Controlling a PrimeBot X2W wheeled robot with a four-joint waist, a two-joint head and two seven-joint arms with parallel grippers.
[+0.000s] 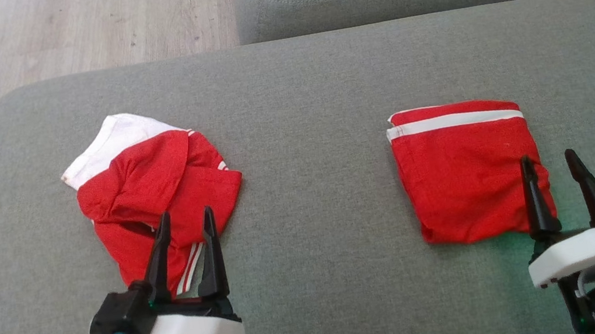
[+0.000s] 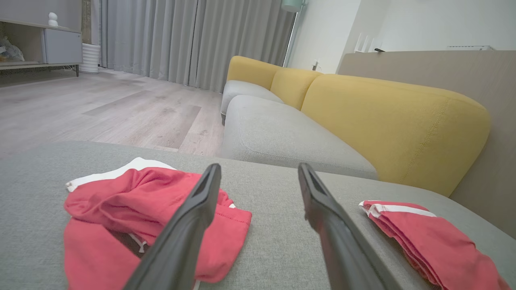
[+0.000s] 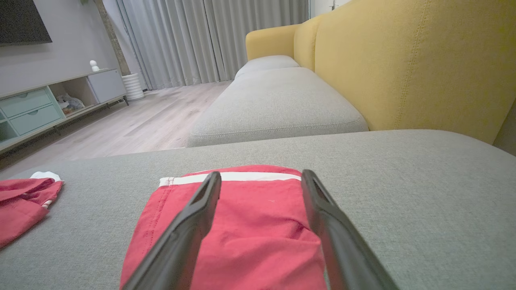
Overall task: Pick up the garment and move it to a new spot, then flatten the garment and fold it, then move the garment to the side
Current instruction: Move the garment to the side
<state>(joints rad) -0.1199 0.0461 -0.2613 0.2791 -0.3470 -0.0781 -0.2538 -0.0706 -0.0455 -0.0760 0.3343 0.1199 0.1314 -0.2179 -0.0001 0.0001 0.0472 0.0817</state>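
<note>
The limp, light, crumpled red-and-white cloth garment point(image 1: 158, 182) lay on the grey fabric cushion point(image 1: 304, 130) beneath the left gripper point(image 1: 186, 213). It and the right gripper point(image 1: 547, 156) stood spread and empty. A raised fold likely suited pinching.

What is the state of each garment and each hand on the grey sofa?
Left red garment: crumpled, not folded, on the grey cushion.
Right red garment: folded flat, white stripe at its far edge.
Left hand: open, holding nothing.
Right hand: open, holding nothing.
</note>
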